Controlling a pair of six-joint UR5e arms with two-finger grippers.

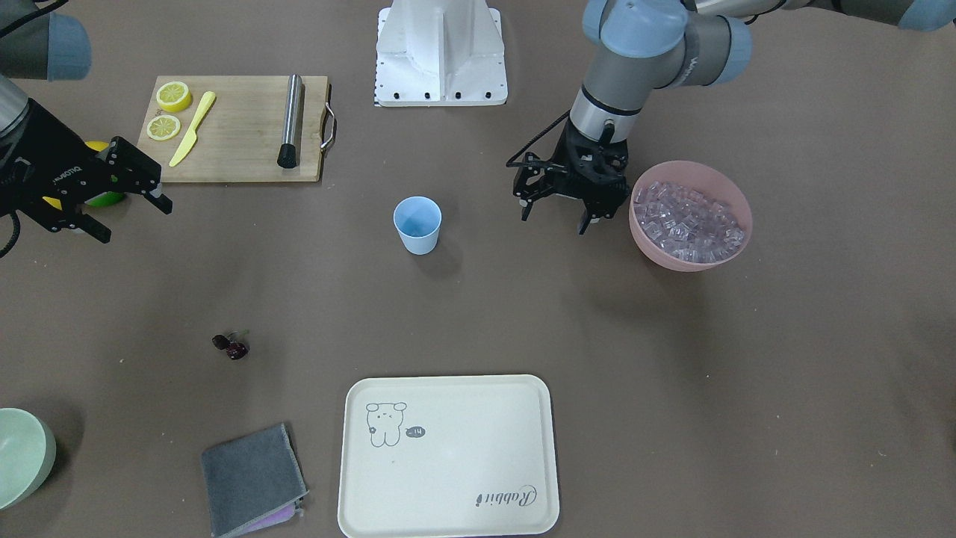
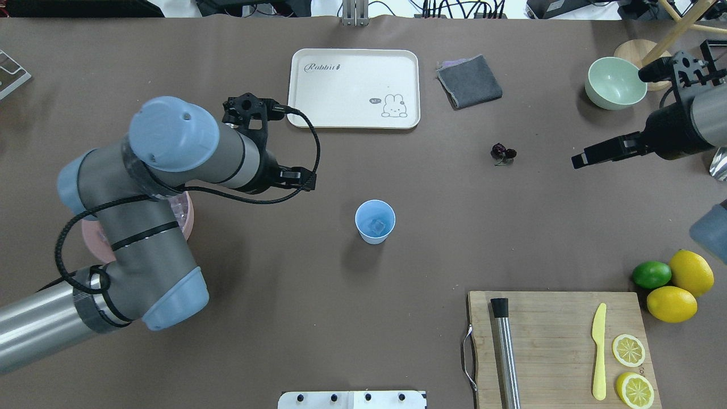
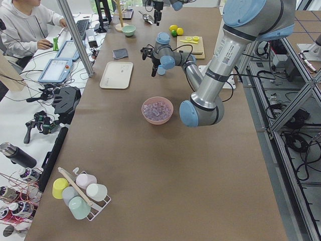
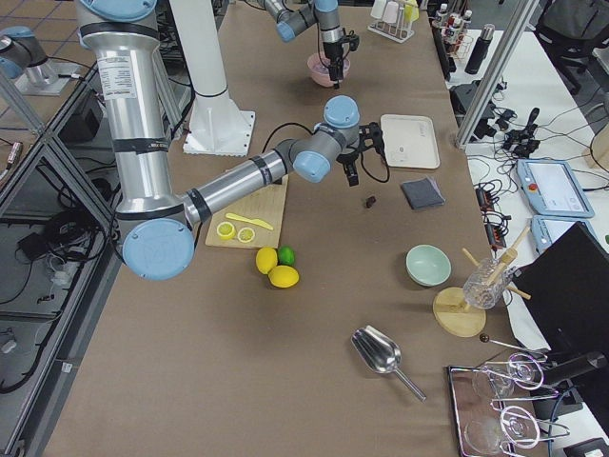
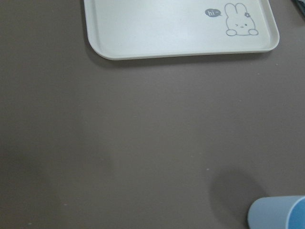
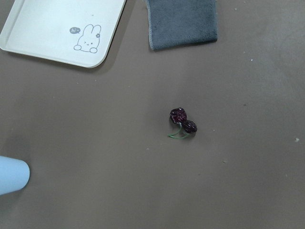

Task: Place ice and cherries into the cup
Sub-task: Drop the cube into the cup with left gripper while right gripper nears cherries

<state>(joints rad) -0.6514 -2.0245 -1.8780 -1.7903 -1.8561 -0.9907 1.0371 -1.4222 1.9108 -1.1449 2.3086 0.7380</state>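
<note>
The pale blue cup (image 1: 417, 224) stands upright mid-table; in the overhead view (image 2: 375, 221) a clear cube seems to lie in it. The ice (image 1: 687, 217) fills the pink bowl (image 1: 691, 259). The cherries (image 1: 231, 346) lie on the table, also in the right wrist view (image 6: 183, 122). My left gripper (image 1: 556, 217) is open and empty, between the cup and the pink bowl, close to the bowl's rim. My right gripper (image 1: 128, 218) is open and empty, well off to the side of the cherries and above the table.
A cream tray (image 1: 448, 456), a grey cloth (image 1: 250, 478) and a pale green bowl (image 1: 22, 456) lie on the operators' side. A cutting board (image 1: 239, 134) holds lemon slices, a yellow knife and a metal rod. Lemons and a lime (image 2: 673, 281) sit beside it.
</note>
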